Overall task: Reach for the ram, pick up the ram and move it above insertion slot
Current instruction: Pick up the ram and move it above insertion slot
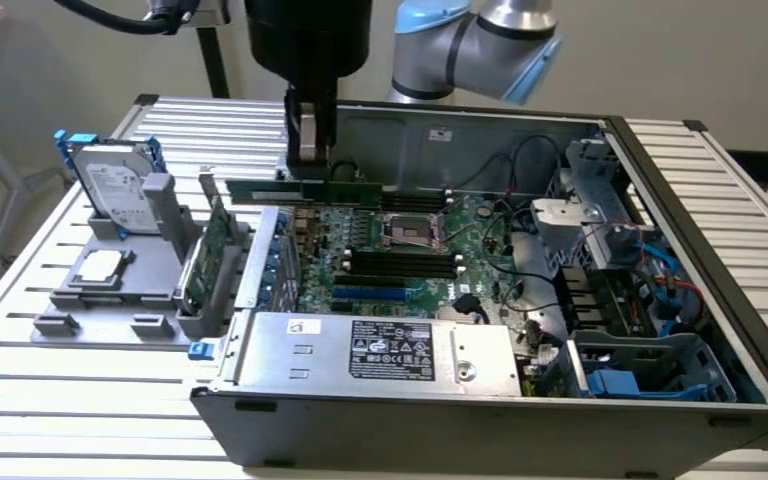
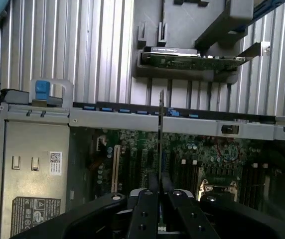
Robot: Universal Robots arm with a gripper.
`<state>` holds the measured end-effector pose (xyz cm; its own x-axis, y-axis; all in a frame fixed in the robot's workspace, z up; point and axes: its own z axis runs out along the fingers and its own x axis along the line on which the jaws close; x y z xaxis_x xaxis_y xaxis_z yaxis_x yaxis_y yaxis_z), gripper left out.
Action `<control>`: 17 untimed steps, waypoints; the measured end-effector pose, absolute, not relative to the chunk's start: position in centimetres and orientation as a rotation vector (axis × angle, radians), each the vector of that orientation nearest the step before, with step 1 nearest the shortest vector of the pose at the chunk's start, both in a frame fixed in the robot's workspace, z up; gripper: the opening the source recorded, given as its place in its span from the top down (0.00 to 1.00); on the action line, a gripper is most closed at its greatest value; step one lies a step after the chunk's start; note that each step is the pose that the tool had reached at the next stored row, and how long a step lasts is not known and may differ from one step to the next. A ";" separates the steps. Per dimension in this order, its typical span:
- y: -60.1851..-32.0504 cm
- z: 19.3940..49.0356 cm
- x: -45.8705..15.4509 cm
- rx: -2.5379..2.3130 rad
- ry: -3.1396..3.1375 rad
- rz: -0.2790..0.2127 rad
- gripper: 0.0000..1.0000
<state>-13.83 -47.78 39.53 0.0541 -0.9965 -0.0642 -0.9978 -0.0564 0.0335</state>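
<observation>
Judging from how things lie, the reach and the pick-up are done: the ram (image 1: 307, 189) is held off the grey holder block (image 1: 117, 285) and hangs over the open computer case (image 1: 704, 250), gripped from above by the gripper (image 1: 309, 160). The fingers (image 2: 149, 206) are closed to a narrow gap with the stick pinched between them — in the wrist view the ram (image 2: 161, 134) is seen edge-on as a thin line running straight out from the pads. In the exterior view the stick lies level, its long axis running from about 9 o'clock to 3 o'clock, its flat face turned toward the camera. The black memory slots (image 1: 404, 262) sit on the green board lower in the picture, toward 5 o'clock from the ram, and seem to run roughly parallel to it. The stick is judged to be not yet above a slot — it appears nearer the case's far wall, so the carry is partly done.
</observation>
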 end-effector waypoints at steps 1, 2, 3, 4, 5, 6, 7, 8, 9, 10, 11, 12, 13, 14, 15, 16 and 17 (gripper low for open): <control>-47.8 39.5 -13.4 -2.266 2.144 0.109 0.86; -47.7 39.4 -12.9 -2.266 2.144 0.109 0.86; -47.7 39.4 -12.5 -2.266 2.144 0.109 0.86; -47.6 39.3 -12.0 -2.266 2.144 0.109 0.86; -47.6 39.2 -11.6 -2.266 2.144 0.109 0.86; -47.5 39.0 -11.1 -2.266 2.144 0.109 0.86; -47.4 38.9 -10.7 -2.266 2.144 0.109 0.86; -47.3 38.7 -10.2 -2.266 2.144 0.109 0.86; -47.2 38.5 -9.8 -2.266 2.144 0.109 0.86; -47.0 38.3 -9.3 -2.266 2.144 0.109 0.86; -46.9 38.1 -8.9 -2.266 2.144 0.109 0.86; -46.6 38.0 -8.4 -2.266 2.144 0.109 0.86; -46.3 37.8 -8.0 -2.266 2.144 0.109 0.86; -46.0 37.7 -7.7 -2.267 2.145 0.108 0.86; -45.6 37.6 -7.4 -2.267 2.145 0.108 0.86; -45.3 37.5 -7.1 -2.267 2.145 0.108 0.86; -44.9 37.4 -6.9 -2.267 2.145 0.107 0.86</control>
<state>-6.87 -44.89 37.45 0.0541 -0.9966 -0.0625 -0.9978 -0.0563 0.0337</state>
